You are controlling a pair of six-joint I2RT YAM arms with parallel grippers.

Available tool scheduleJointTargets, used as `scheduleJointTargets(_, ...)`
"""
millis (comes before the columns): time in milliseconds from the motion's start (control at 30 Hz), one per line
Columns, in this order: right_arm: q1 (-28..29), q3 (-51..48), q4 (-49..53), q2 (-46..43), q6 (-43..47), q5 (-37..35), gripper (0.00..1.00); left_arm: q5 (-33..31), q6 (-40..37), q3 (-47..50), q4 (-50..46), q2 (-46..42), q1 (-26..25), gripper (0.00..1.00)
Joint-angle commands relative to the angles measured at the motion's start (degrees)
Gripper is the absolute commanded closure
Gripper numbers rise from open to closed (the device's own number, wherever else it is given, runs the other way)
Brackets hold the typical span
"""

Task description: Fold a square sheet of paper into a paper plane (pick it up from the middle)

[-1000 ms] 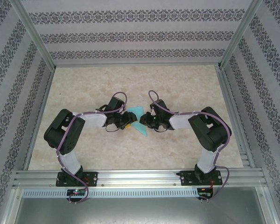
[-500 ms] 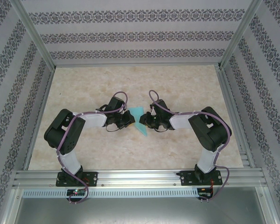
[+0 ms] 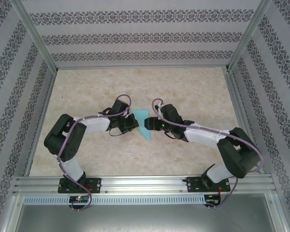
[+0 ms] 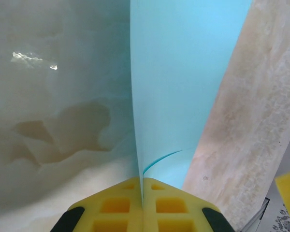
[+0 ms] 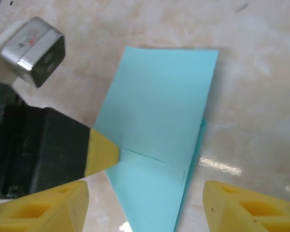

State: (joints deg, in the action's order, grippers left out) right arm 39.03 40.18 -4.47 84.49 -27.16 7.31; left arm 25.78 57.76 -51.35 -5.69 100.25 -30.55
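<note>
Beige marble-look tabletop (image 3: 87, 87) spreads inside an aluminium frame (image 3: 145, 183), with walls (image 3: 135, 36) papered in striped floral bands on 3 sides. At the left, the left arm (image 3: 67, 140) rises from its base with its elbow thrown outward and its forearm running rightward to the centre. The left gripper (image 4: 142, 193) has its 2 yellow fingertips pressed together on the edge of the turquoise sheet of paper (image 3: 144, 126), pinching it. The sheet runs away from the pads as a broad band. It lies at mid-table between both grippers, partly folded, with a crease across it and its near end drawn to a point. On the right, the right arm (image 3: 203, 134) bends low, elbow out to the right, forearm reaching leftward. The right gripper (image 5: 146, 193) hovers over the sheet's near part, its fingers spread wide apart and holding nothing.
</note>
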Motion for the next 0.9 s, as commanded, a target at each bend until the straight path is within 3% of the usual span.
scheduleJointTargets(0, 4.4, -3.0, 0.4, -2.8, 10.2, -13.1, 0.39, -0.6, 2.2, -2.1, -1.9, -1.8, -1.0, 1.00)
scheduleJointTargets(100, 8.0, -5.6, -3.2, -3.8, 14.2, -18.2, 0.43, -0.7, 3.3, -2.7, -2.5, -2.1, -1.3, 1.00)
scheduleJointTargets(433, 16.7, -8.8, -19.4, 3.5, 27.1, -24.3, 0.56, -1.3, 4.9, -3.7, -4.5, -2.8, -2.1, 1.00)
scheduleJointTargets(800, 17.4, -6.4, -26.3, 12.8, 30.9, -27.3, 0.58, -1.5, 5.2, -4.3, -5.6, -3.2, -2.1, 1.00)
scheduleJointTargets(867, 17.5, -5.8, -27.2, 14.3, 31.9, -27.8, 0.62, -1.4, 5.5, -4.3, -5.7, -3.3, -2.1, 0.99)
